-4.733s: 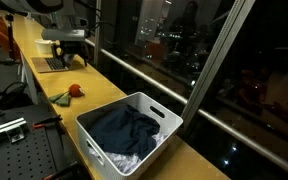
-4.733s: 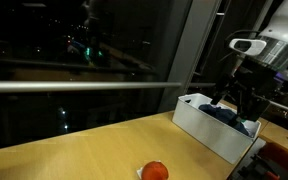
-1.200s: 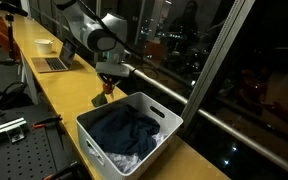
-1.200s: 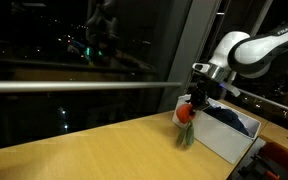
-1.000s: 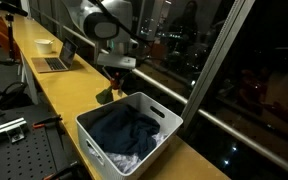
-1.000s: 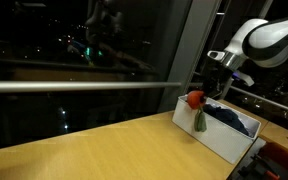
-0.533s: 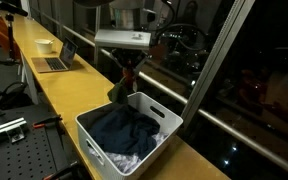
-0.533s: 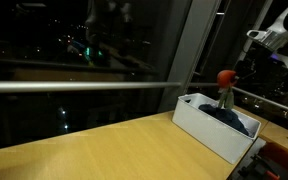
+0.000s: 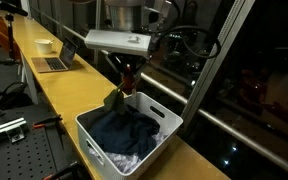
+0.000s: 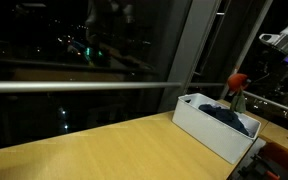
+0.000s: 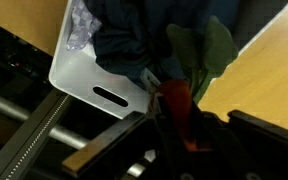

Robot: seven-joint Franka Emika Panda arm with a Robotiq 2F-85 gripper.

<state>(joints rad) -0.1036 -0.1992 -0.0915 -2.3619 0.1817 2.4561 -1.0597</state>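
Gripper (image 9: pixel 127 79): clamped on red-and-green toy (image 10: pixel 237 80). Carried in the last second from beside the white bin (image 9: pixel 92 145) to above its dark clothes (image 9: pixel 124 128).

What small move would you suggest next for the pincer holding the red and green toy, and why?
Probably open the pincer: in both exterior views the red and green toy hangs above the white bin, over the dark clothes, so it should drop inside.
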